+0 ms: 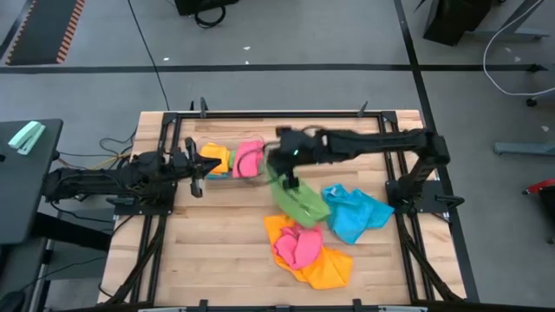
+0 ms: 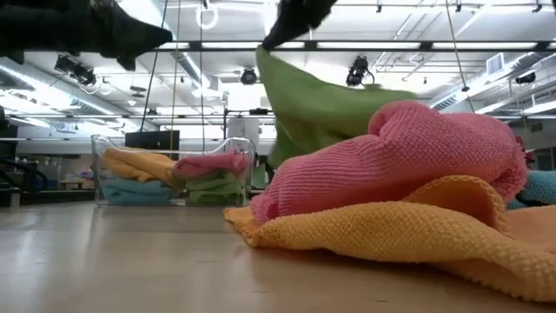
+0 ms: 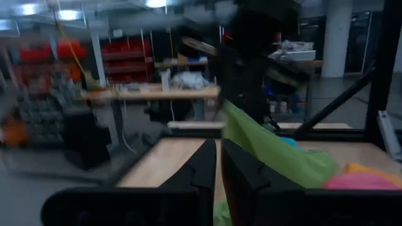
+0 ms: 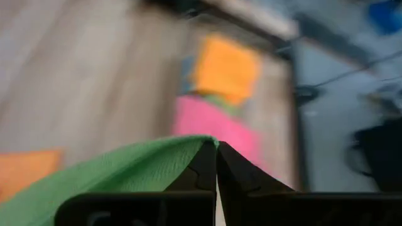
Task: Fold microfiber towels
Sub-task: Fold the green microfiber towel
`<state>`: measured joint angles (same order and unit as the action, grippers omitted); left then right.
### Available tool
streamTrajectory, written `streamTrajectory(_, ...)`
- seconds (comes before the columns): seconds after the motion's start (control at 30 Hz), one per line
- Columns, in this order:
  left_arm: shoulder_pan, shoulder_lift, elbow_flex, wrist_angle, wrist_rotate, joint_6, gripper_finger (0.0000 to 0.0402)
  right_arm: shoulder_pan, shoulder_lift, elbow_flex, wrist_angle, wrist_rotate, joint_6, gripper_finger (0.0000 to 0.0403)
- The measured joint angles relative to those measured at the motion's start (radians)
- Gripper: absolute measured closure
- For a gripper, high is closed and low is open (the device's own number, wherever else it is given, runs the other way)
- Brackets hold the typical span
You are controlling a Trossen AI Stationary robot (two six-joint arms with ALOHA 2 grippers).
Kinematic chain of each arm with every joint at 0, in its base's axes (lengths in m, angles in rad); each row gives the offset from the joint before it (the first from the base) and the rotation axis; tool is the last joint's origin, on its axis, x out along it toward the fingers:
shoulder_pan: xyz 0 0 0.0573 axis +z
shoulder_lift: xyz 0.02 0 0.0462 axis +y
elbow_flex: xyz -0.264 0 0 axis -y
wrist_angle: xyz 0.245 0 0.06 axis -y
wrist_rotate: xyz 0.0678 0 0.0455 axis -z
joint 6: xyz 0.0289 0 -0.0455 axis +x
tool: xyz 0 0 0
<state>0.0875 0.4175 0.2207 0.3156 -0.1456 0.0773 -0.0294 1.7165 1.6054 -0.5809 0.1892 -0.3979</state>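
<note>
My right gripper (image 4: pixel 217 145) is raised over the table's middle and shut on a green towel (image 1: pixel 299 201). The towel slopes down from it toward the pile. Nearer the front, a pink towel (image 2: pixel 408 156) lies bunched on a spread orange towel (image 2: pixel 391 235). A blue towel (image 1: pixel 355 212) lies crumpled on the wood to the right. My left gripper (image 3: pixel 217 169) is shut with nothing in it. It points level toward the middle from the table's left side (image 1: pixel 198 169). My right gripper pinches an upper edge of the green towel (image 4: pixel 200 143) between its two fingertips, coming from above and slanting down. One layer or several, I cannot tell. The cloth hangs in a slant below the fingers (image 2: pixel 261 54). Its lower end (image 1: pixel 314 211) is down by the orange and blue towels.
A clear plastic bin (image 2: pixel 104 187) stands at the far left-centre, just in front of my left gripper. It holds folded towels: orange-yellow (image 1: pixel 214 159), pink (image 1: pixel 249 158), and blue and green below them. Black frame rails run along the table's edges. Bare wood lies at the near left.
</note>
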Motion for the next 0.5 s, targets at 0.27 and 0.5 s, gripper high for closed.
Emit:
streamTrajectory(0.27,0.0,0.067,0.0,0.093,0.0,0.178,0.0382,-0.065,-0.174,0.0,0.086,0.109,-0.112,0.0397)
streamTrajectory(0.5,0.006,0.174,0.0,0.26,0.001,0.351,0.0382,-0.151,-0.279,0.0,0.174,0.11,-0.152,0.0397)
